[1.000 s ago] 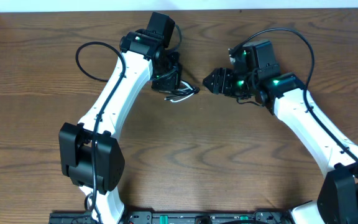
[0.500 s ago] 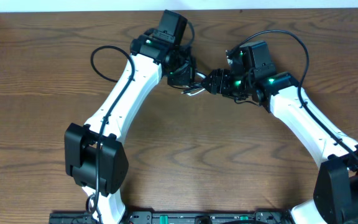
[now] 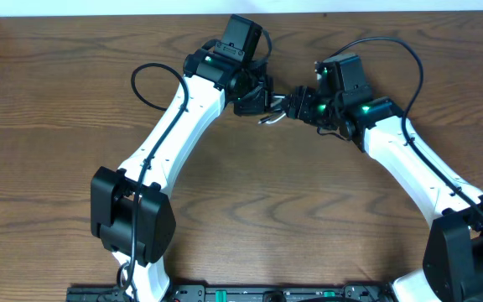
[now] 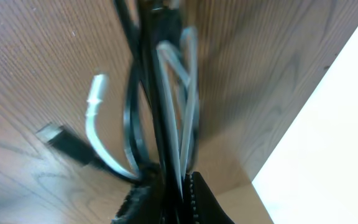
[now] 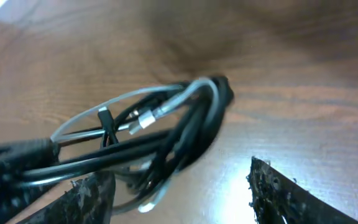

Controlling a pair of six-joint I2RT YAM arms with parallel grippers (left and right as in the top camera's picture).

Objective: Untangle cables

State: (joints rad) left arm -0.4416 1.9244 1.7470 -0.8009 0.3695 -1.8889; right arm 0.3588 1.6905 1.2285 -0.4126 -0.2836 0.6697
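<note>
Step in hand: handing the tangle across between the arms. The left fingers (image 3: 261,99) are clamped shut on the cables (image 3: 272,117) and hold the bundle at the far middle of the surface (image 3: 49,184), apparently raised off it. The right fingers (image 3: 295,101) stand apart and empty, just beside the bundle's free end.

Judgement: separation not yet begun. The black cable (image 4: 131,124) and white cable (image 4: 190,74) run together in one coil.

Next move calls for the right fingers to close on a single strand, not the whole bundle, then draw it away from the left hold. The white loop looks the easier pick. Risk: catching both cords and tightening the knot.

Views compared:
- Overhead: shows both arms converging, but the bundle is only a small smudge.
- Left wrist: shows the grip itself, with strands passing between the closed pads. A dark plug (image 4: 58,134) and a pale tip (image 4: 94,93) dangle free.
- Right wrist: shows the open gap with the coil just ahead of it. The white loop arches over the black strands, and a metal-tipped plug (image 5: 145,118) lies mid-coil.
</note>
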